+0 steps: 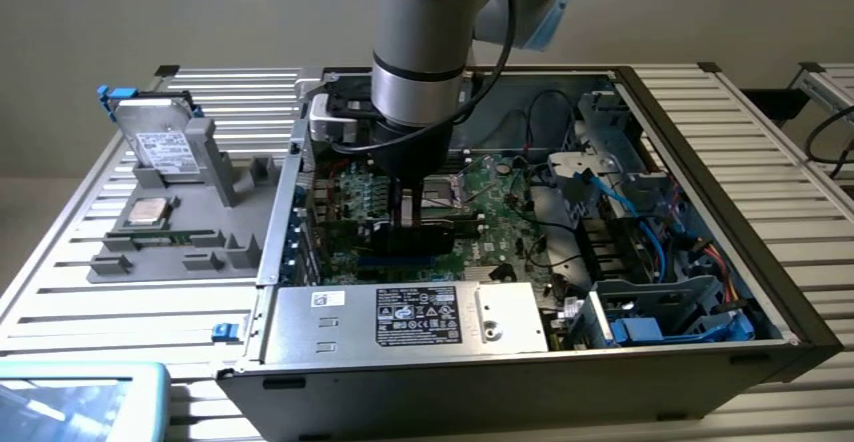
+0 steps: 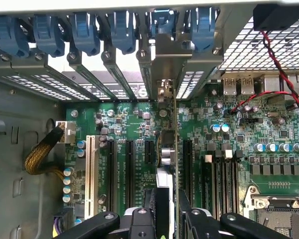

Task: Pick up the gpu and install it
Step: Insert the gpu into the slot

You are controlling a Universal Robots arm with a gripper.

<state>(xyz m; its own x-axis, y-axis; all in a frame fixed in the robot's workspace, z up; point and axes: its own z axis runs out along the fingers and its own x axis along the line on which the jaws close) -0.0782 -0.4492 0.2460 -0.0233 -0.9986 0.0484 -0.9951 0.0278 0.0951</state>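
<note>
gripper point(image 2: 169, 206) is grasping the gpu point(image 1: 400, 234) by its top edge. card is standing upright over the motherboard point(image 2: 124, 124) slots.

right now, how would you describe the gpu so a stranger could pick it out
Find the open computer case, then the large green motherboard on its floor. The gpu is the small dark card held on edge over the board's expansion slots by the gripper. Unlike the long dark slots beside it, it has a black cooler block and a metal bracket.
</note>
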